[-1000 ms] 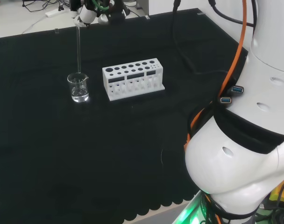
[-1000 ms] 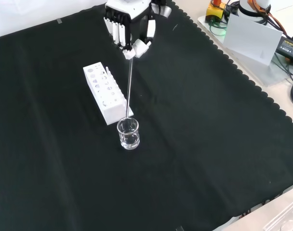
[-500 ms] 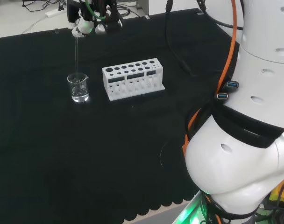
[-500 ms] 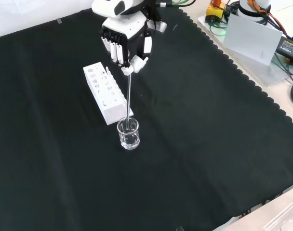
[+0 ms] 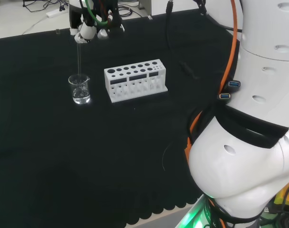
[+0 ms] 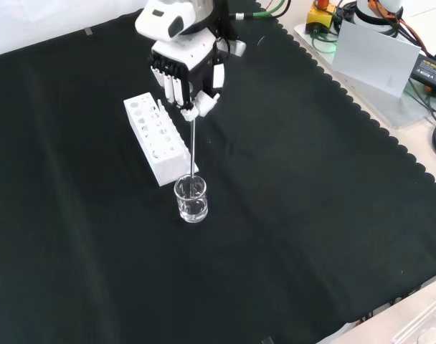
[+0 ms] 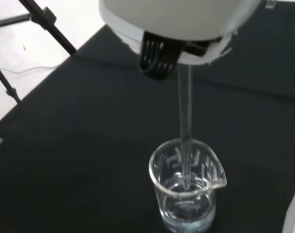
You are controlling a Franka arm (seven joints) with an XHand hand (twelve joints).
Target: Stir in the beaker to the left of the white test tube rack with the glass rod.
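Observation:
A small clear beaker (image 5: 80,89) (image 6: 191,199) (image 7: 187,184) with a little clear liquid stands on the black cloth, left of the white test tube rack (image 5: 135,80) in the head view and just below the rack (image 6: 159,138) in the front view. The hand (image 5: 90,28) (image 6: 187,68) hangs above the beaker, its fingers curled round the top of a glass rod (image 5: 79,57) (image 6: 193,147) (image 7: 186,116). The rod hangs nearly upright, and its lower end is inside the beaker, above the liquid in the wrist view.
The arm's large white links (image 5: 249,142) stand at the right of the head view with orange cables. Boxes, cables and a grey panel (image 6: 372,50) lie beyond the cloth's scalloped edge at the front view's upper right. A black stand's legs (image 7: 21,29) show off the cloth.
The hand has come down toward the beaker with the rod, so the rod's lower end now sits deeper inside the beaker. Beaker and rack have not moved.

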